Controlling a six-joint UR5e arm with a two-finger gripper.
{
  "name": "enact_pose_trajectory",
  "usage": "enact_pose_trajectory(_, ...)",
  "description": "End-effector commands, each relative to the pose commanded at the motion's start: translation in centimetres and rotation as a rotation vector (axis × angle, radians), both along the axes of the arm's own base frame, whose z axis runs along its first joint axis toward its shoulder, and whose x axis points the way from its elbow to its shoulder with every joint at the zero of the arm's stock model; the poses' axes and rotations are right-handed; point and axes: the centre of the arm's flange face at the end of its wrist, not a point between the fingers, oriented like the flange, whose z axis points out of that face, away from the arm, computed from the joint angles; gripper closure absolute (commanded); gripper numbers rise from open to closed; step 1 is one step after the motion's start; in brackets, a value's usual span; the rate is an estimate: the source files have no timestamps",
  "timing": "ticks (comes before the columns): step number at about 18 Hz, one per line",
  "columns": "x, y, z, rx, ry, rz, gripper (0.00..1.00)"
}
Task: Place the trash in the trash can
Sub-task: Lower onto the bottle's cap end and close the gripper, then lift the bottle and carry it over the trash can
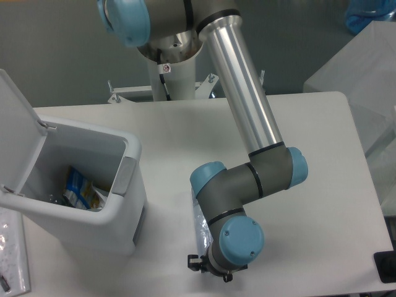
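The arm's long link (244,93) is bare metal with a brushed, satin-bright finish that carries soft reflections along its length. The joint housings (238,189) are matt grey, and the joint caps (240,242) are smooth light-blue plastic with a faint sheen. The gripper (207,270) shows only as black, matt hardware under the wrist. The flattened bottle (199,221) is thin clear plastic, creased and glinting with a bluish tint. The trash can (80,216) is smooth white plastic of semi-gloss finish, with a grey plastic tab (124,175); its lid (17,124) is the same white plastic. The wrapper (79,189) inside is crumpled glossy film. The table (322,185) is a smooth, matt pale-grey surface.
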Motion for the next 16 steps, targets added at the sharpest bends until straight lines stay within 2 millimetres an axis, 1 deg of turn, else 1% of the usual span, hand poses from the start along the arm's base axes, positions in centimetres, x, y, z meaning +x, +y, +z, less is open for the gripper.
enact_pose_trajectory(2, 0.0, 0.0, 1.4, 0.018, 0.010, 0.000, 1.00)
enact_pose_trajectory(4, 0.1, -0.1, 4.2, 0.049, 0.034, -0.003, 1.00)
enact_pose_trajectory(7, -0.1, -0.2, 10.4, 0.197, 0.091, 0.007, 1.00)
enact_pose_trajectory(10, -0.6, -1.2, 15.8, 0.326, 0.111, 0.018, 1.00)
enact_pose_trajectory(12, -0.4, -1.9, 19.3, 0.413, 0.115, 0.015, 1.00)
enact_pose_trajectory(16, 0.6, -2.6, 25.7, 0.611, 0.121, -0.022, 1.00)
